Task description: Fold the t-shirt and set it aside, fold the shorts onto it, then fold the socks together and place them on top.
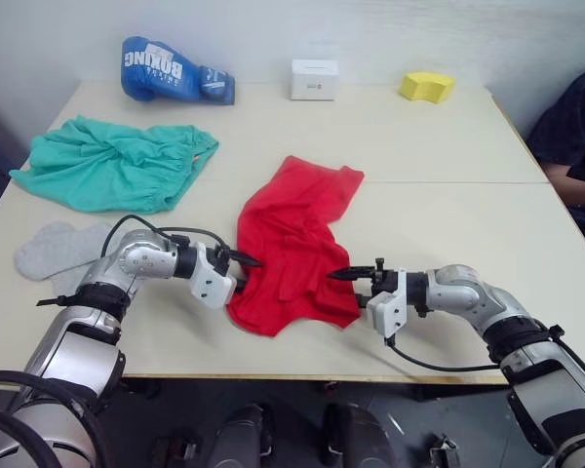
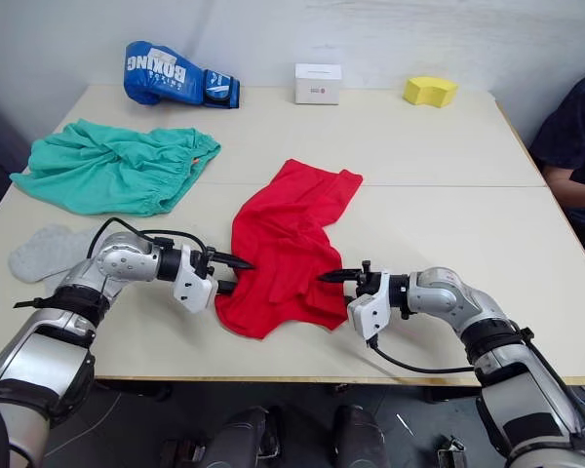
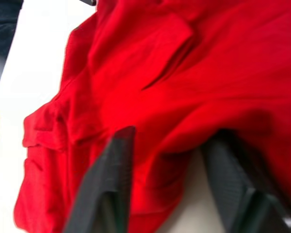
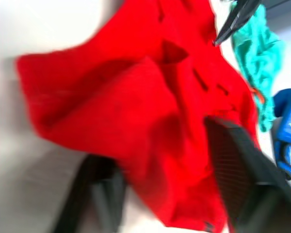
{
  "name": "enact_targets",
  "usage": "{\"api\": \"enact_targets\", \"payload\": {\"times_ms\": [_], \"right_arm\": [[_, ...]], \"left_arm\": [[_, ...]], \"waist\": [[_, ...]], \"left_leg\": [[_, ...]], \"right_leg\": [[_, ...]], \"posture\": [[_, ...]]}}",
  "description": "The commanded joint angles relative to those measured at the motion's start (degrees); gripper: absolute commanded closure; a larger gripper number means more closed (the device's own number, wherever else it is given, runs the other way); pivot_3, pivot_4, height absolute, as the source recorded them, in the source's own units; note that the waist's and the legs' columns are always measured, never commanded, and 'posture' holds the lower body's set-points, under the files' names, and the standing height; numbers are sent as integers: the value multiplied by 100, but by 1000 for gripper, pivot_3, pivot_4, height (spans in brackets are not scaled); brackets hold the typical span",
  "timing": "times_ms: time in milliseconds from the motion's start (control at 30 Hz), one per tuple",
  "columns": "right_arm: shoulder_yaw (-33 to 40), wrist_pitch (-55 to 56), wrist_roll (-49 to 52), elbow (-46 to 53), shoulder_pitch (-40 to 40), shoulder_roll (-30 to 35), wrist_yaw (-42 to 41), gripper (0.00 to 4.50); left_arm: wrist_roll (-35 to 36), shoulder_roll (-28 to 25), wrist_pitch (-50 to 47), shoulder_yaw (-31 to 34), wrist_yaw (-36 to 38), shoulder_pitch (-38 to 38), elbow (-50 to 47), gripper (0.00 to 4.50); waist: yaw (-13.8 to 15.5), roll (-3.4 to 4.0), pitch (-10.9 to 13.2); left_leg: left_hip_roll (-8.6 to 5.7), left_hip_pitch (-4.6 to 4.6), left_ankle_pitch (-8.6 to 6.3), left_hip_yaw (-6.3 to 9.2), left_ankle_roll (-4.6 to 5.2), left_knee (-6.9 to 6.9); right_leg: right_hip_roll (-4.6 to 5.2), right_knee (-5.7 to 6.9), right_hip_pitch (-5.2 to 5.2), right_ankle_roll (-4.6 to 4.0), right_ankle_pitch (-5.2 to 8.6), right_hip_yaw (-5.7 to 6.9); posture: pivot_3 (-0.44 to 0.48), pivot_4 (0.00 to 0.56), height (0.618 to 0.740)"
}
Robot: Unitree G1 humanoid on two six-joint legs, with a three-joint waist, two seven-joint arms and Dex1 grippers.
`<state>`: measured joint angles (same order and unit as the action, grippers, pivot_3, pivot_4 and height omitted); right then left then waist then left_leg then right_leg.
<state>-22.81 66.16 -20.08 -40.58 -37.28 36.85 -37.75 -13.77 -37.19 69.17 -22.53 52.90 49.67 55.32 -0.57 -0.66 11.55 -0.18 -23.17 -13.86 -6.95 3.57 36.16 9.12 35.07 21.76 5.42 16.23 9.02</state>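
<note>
The red t-shirt (image 1: 294,239) lies crumpled on the middle of the table (image 1: 448,224), near its front edge. My left gripper (image 1: 246,274) is at the shirt's left edge, open, with red cloth between its fingers (image 3: 114,165). At the shirt's lower right edge my right gripper (image 1: 346,285) is open too, its fingers (image 4: 233,160) spread around a fold of the cloth. The teal-green shorts (image 1: 117,166) lie bunched at the back left. The light grey socks (image 1: 54,249) rest flat at the left, beside my left arm.
A blue boxing glove (image 1: 171,70), a white box (image 1: 314,78) and a yellow sponge (image 1: 427,86) sit along the far edge. A person in dark clothes (image 1: 575,136) sits at the right side. Bare tabletop spreads right of the shirt.
</note>
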Motion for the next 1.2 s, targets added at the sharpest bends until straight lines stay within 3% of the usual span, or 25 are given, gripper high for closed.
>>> {"api": "enact_targets", "payload": {"times_ms": [33,133,367,467,567,800,1000,1100,1200], "right_arm": [[-26,-354,314,332,221,241,-321,3528],[17,-666,581,713,399,377,-544,4481],[294,-1718,1220,1901,1023,920,-1024,4481],[412,-2562,1707,2802,1473,1398,-1525,4481],[576,-3294,2273,3557,1893,1782,-1942,4481],[923,-5481,3385,5559,3168,2813,-2764,4481],[1310,-7550,4401,7023,4039,3453,-2994,4481],[1496,-7876,4682,7348,4293,3461,-3075,4481],[1661,-7649,4599,7318,4415,3383,-3265,4481]], "left_arm": [[-6,64,180,-233,232,-59,136,3653],[160,49,159,-281,378,-126,54,4499],[1433,-397,-264,-324,1211,-722,-1105,4499],[2429,-716,-1333,-233,1559,-1398,-2511,4499],[2969,-936,-2419,-141,1692,-1995,-3734,4499],[3174,-1431,-4399,236,1556,-3055,-5823,4499],[3245,-1907,-6245,566,1360,-3689,-7264,4499],[3535,-2107,-7098,774,1312,-3963,-7923,4499],[4220,-2569,-7891,1041,1732,-4289,-8509,4499]], "waist": [[27,0,0],[39,0,1],[21,4,3],[17,13,9],[32,19,14],[57,31,21],[52,36,25],[75,35,26],[78,35,26]], "left_leg": [[-1,-2,-1,0,1,1],[-2,-4,-7,1,-1,1],[-3,-11,-13,1,-3,-2],[-2,-15,-16,1,-1,-6],[-1,-21,-18,3,3,-1],[-1,-23,-59,17,15,-3],[0,-23,-64,22,5,-18],[0,-28,-69,23,-2,-20],[0,-29,-78,25,-4,-18]], "right_leg": [[1,-3,0,0,0,0],[6,-7,1,0,0,2],[8,-13,9,3,2,2],[8,-12,14,4,3,2],[10,-21,16,4,4,1],[16,-24,15,0,8,-2],[14,-24,24,-4,29,-3],[14,-30,25,-2,35,2],[11,-45,19,0,35,4]], "posture": [[0,150,740],[0,150,740],[0,150,740],[0,150,740],[0,150,740],[0,150,740],[0,150,740],[0,150,740],[0,150,740]]}}
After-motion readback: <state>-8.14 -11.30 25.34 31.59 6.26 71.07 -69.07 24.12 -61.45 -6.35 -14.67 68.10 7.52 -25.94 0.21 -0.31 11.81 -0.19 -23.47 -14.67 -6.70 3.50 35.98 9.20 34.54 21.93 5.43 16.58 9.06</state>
